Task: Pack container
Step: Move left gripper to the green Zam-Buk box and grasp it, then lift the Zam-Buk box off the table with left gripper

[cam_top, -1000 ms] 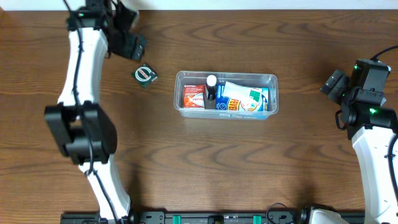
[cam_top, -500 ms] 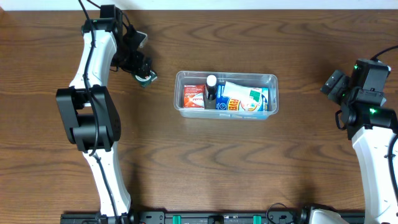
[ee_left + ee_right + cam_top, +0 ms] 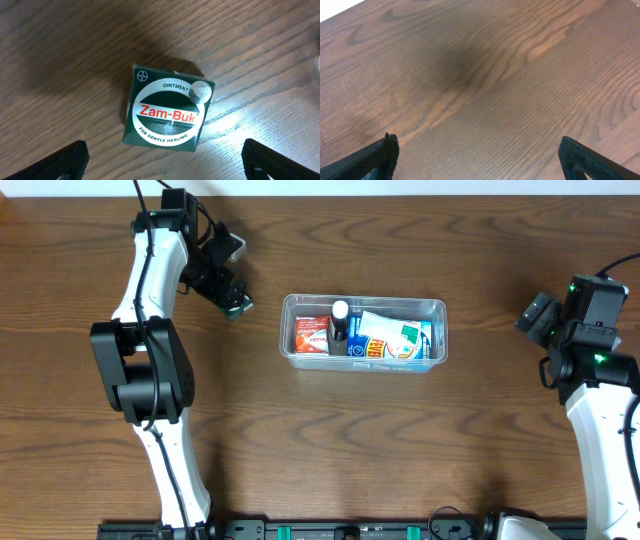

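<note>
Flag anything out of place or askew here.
One green Zam-Buk ointment box lies outside the container, rotated askew on the table beneath the open left gripper. Nothing looks spilled or damaged.

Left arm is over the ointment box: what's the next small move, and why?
Probably lower the left gripper and close on the Zam-Buk box: jaws stand open, the box lies centred ahead of them on the table, outside the container.

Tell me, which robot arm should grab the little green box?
Left. The left gripper, open, hovers over the green ointment box; the right gripper sits far off, past the container.
</note>
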Controlling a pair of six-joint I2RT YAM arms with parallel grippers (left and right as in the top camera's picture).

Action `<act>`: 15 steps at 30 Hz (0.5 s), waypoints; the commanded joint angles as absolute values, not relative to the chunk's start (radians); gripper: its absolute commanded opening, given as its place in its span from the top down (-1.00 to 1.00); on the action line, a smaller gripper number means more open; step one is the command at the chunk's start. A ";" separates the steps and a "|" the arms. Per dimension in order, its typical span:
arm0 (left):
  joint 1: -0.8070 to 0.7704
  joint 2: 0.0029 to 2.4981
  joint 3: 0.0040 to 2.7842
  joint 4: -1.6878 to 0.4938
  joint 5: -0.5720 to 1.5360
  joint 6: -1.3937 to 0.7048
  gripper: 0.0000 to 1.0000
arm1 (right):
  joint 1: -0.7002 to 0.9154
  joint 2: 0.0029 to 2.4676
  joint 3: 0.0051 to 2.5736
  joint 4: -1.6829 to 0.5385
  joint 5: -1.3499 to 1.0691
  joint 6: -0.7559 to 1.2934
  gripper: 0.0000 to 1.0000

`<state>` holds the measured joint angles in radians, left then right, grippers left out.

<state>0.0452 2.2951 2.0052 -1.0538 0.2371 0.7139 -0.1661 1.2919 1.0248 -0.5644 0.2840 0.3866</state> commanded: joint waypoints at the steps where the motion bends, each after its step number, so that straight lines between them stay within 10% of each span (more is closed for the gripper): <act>1: 0.032 2.329 1.998 -1.056 0.250 0.749 -0.96 | -0.170 1.292 1.027 -0.566 0.287 0.396 -0.98; 15: -0.010 2.379 1.998 -1.016 0.153 0.766 -0.96 | -0.170 1.292 1.027 -0.566 0.287 0.396 -0.99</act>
